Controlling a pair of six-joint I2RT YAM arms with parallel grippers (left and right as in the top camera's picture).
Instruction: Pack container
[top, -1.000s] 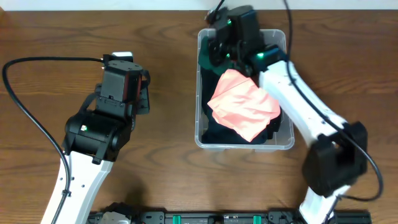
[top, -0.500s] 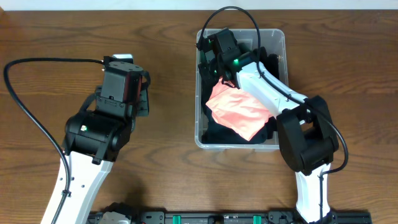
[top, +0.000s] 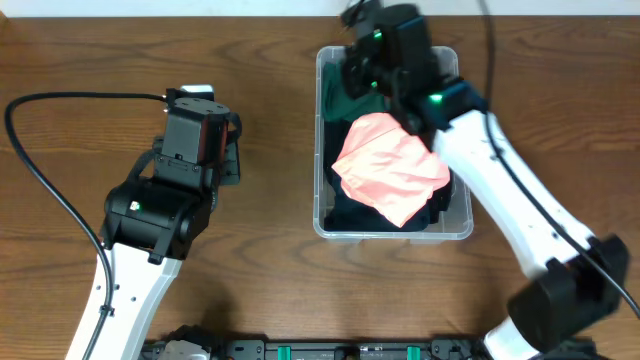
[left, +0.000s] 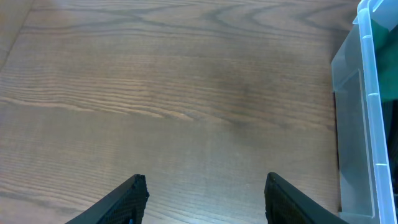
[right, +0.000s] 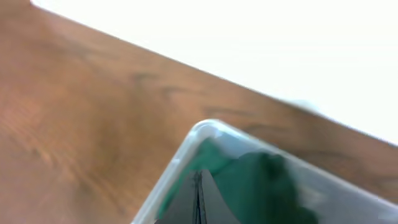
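Container (top: 322, 140) by the tabletop's (top: 270, 60) far edge looks light, stiff and slick: grip the thick rim (left: 372, 93). Left tool (left: 205, 193) open and empty; right tool (right: 199, 202) closed.

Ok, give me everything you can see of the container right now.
The container is a clear plastic rectangular bin with rounded corners and a thick rim, standing upright and open-topped on the wooden table, right of centre. It holds a dark garment at the bottom, a green garment at the far end and a pink cloth on top. The shut right gripper hangs above its far end; contact cannot be told.
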